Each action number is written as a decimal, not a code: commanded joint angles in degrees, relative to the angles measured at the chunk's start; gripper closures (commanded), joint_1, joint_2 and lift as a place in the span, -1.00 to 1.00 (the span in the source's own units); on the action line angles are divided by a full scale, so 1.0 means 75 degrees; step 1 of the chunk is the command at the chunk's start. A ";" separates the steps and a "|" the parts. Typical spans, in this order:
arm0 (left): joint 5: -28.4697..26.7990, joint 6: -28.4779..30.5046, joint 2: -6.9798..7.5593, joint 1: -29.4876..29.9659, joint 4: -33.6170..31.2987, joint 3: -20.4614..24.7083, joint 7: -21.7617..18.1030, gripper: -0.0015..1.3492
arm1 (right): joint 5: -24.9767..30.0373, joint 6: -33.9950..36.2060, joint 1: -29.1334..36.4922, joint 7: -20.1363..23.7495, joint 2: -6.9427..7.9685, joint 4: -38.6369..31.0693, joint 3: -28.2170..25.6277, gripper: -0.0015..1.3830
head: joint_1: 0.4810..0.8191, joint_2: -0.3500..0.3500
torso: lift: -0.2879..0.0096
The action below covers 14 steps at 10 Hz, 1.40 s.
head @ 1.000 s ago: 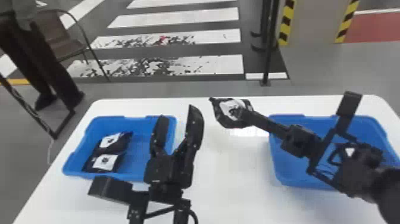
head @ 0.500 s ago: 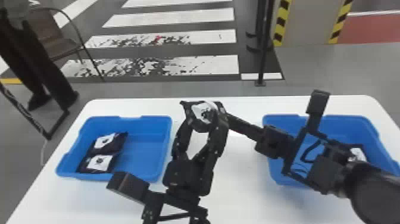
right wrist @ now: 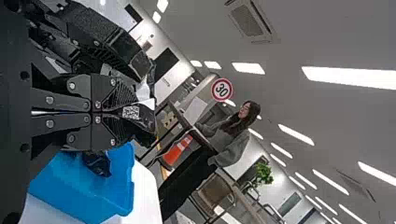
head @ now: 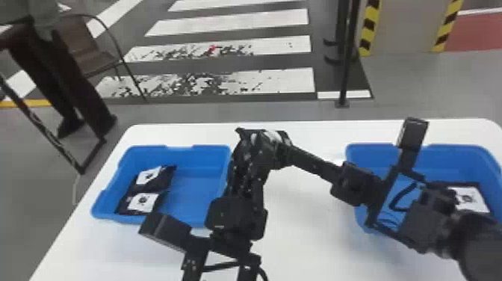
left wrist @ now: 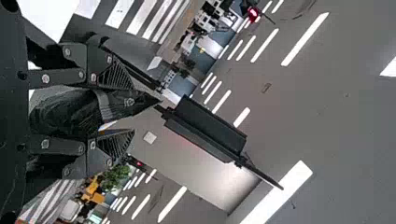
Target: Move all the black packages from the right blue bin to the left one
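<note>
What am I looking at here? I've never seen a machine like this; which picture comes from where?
It is a robot with two black arms. The head view looks down at the white table; each wrist view looks out along one arm, turned sideways.

On the table, the left blue bin has two black packages in it, and the right blue bin has one package that I can make out.

Between the bins, the right hand grips a raised package. The left hand has its fingers apart around it; whether they press on it, I can't tell.
</note>
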 commanded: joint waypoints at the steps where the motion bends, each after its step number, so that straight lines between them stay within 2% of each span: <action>1: -0.0008 0.0108 -0.0009 0.0033 0.0000 0.0085 0.0001 0.80 | -0.0077 -0.0095 0.0011 -0.0001 0.0000 0.0062 0.0000 0.78 | 0.27 0.56 | -0.10; 3: -0.0053 0.0314 -0.0021 0.0033 -0.0038 0.0146 -0.0174 0.80 | -0.0092 -0.0207 0.0011 -0.0001 0.0012 0.0100 0.0000 0.77 | 0.27 0.56 | -0.10; 4: -0.0236 0.0276 -0.0044 0.0033 -0.0038 0.0329 -0.0198 0.80 | -0.0077 -0.0263 0.0011 -0.0001 0.0012 0.0194 0.0000 0.55 | 0.27 0.55 | -0.10; 6: -0.1348 0.0333 -0.0243 -0.0061 0.0468 0.1486 -0.0198 0.80 | 0.0182 -0.0545 0.0161 0.0057 0.0024 0.0287 -0.0259 -0.76 | 0.27 0.57 | -0.10; 7: -0.2308 0.0295 -0.0407 -0.0248 0.1181 0.2431 -0.0163 0.80 | 0.0395 -0.0582 0.0330 0.0057 0.0035 0.0344 -0.0624 -0.96 | 0.27 0.62 | -0.10; 8: -0.3664 0.0258 -0.0525 -0.0454 0.1725 0.3330 -0.0034 0.80 | 0.0456 -0.0620 0.0480 0.0069 0.0024 0.0400 -0.0868 -0.82 | 0.27 0.70 | -0.10; 9: -0.4365 0.0426 -0.0560 -0.0717 0.2325 0.3909 -0.0022 0.80 | 0.0563 -0.0676 0.0611 0.0069 0.0035 0.0400 -0.1112 -0.80 | 0.27 0.74 | -0.10; 10: -0.4745 0.0614 -0.0595 -0.0848 0.2643 0.4320 0.0013 0.80 | 0.0913 -0.0732 0.0648 0.0069 0.0059 0.0381 -0.1325 -0.81 | 0.27 0.83 | -0.10; 11: -0.4684 0.0858 -0.0607 -0.0904 0.2737 0.4427 0.0107 0.80 | 0.1172 -0.0751 0.0667 0.0069 0.0070 0.0362 -0.1462 -0.81 | 0.27 0.89 | -0.10; 12: -0.4045 0.1158 -0.0607 -0.0904 0.2737 0.4213 0.0189 0.46 | 0.1248 -0.0751 0.0686 0.0069 0.0082 0.0362 -0.1569 -0.81 | 0.27 0.94 | -0.10; 13: -0.3542 0.1139 -0.0595 -0.0886 0.2737 0.4061 0.0189 -0.42 | 0.1385 -0.0751 0.0723 0.0069 0.0082 0.0344 -0.1706 -0.81 | 0.27 0.94 | -0.10; 14: -0.3222 0.0933 -0.0583 -0.0848 0.2737 0.3893 0.0189 -0.93 | 0.1644 -0.0751 0.0761 0.0057 0.0094 0.0287 -0.1874 -0.81 | 0.27 0.90 | -0.10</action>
